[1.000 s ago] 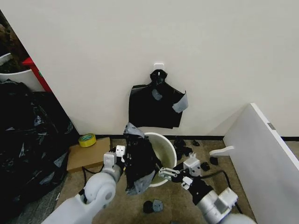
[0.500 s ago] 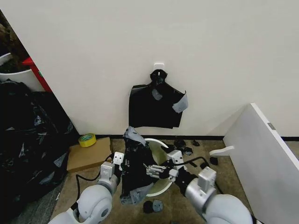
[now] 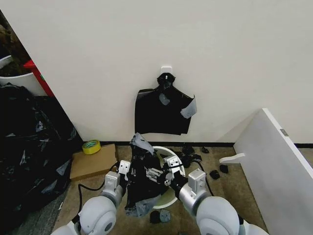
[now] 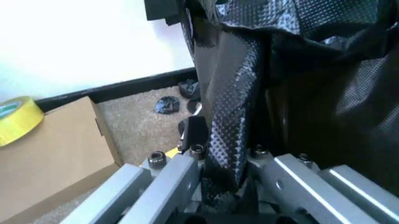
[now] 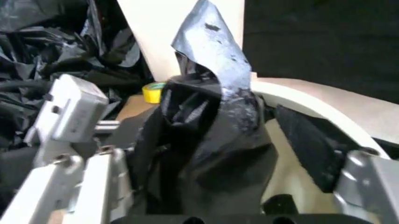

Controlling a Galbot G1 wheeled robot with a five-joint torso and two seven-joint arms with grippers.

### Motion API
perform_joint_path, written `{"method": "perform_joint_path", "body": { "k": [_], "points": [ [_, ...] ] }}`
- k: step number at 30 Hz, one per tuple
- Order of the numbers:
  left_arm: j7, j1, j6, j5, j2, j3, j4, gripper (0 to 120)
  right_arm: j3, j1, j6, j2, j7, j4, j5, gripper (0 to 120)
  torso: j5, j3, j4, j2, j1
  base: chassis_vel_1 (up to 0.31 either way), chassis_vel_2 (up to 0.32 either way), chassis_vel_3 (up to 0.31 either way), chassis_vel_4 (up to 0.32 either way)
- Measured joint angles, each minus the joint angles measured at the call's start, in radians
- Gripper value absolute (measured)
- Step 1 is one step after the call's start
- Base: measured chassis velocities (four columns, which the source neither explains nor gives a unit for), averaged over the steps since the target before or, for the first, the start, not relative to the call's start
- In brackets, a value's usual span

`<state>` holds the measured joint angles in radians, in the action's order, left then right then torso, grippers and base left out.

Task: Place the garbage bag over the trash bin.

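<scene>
My left tool (image 3: 128, 170) is clamped on a fold of the garbage bag (image 3: 142, 178), which hangs upright beside it; my right tool (image 3: 155, 173), jaws spread wide, meets the bag's other side; the trash bin (image 3: 172, 195) sits just behind both.

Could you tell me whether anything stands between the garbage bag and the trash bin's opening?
Nothing visible does. The garbage bag hangs at the trash bin's rim, pinched by the left gripper; the right gripper, open, straddles its other side.
</scene>
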<state>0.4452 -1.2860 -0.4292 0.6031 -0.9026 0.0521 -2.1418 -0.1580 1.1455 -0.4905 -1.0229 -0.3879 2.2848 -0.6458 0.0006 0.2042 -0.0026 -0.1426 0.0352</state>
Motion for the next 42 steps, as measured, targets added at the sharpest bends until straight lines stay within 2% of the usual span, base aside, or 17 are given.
{"method": "perform_joint_path", "body": {
  "k": [1, 4, 10, 11, 17, 34, 42],
  "points": [
    [-0.001, 0.001, 0.001, 0.001, 0.002, 0.003, -0.001, 2, 0.000, -0.001, 0.000, 0.002, -0.001, -0.002, 0.000, 61, -0.0001, 0.000, 0.0000, 0.000, 0.000, 0.000, 0.000, 0.000, 0.000],
    [-0.002, 0.004, 0.002, 0.003, 0.005, 0.007, -0.003, 2, 0.000, -0.003, -0.001, 0.005, -0.003, -0.007, 0.000, 53, 0.0000, 0.000, -0.0001, 0.000, 0.000, 0.000, 0.000, 0.000, 0.000],
    [-0.011, 0.013, 0.002, 0.005, -0.011, 0.009, -0.003, 2, 0.002, -0.009, 0.009, 0.009, -0.007, -0.030, 0.015, 29, -0.0001, 0.000, -0.0001, 0.000, 0.000, 0.000, 0.000, 0.000, 0.000],
    [-0.011, 0.013, 0.002, 0.005, -0.011, 0.009, -0.003, 2, 0.002, -0.009, 0.009, 0.009, -0.007, -0.030, 0.015, 29, -0.0001, 0.000, -0.0001, 0.000, 0.000, 0.000, 0.000, 0.000, 0.000],
    [-0.017, 0.012, 0.006, 0.005, -0.012, 0.007, 0.005, 2, 0.030, 0.004, 0.023, -0.017, -0.004, -0.035, 0.032, 3, -0.0002, 0.000, 0.0000, 0.000, 0.000, 0.000, 0.000, 0.000, 0.000],
    [-0.100, -0.075, 0.078, -0.041, 0.029, 0.033, -0.024, 2, 0.080, -0.012, 0.095, 0.060, -0.013, -0.025, -0.040, 0, -0.0001, 0.000, -0.0001, 0.000, 0.000, 0.000, 0.000, 0.000, 0.000],
    [-0.150, -0.133, 0.126, -0.081, 0.041, 0.042, -0.052, 2, 0.109, -0.057, 0.063, 0.123, -0.075, -0.048, -0.183, 0, 0.0001, 0.000, 0.0001, 0.000, 0.000, 0.000, 0.000, 0.000, 0.000]
  ]
}}
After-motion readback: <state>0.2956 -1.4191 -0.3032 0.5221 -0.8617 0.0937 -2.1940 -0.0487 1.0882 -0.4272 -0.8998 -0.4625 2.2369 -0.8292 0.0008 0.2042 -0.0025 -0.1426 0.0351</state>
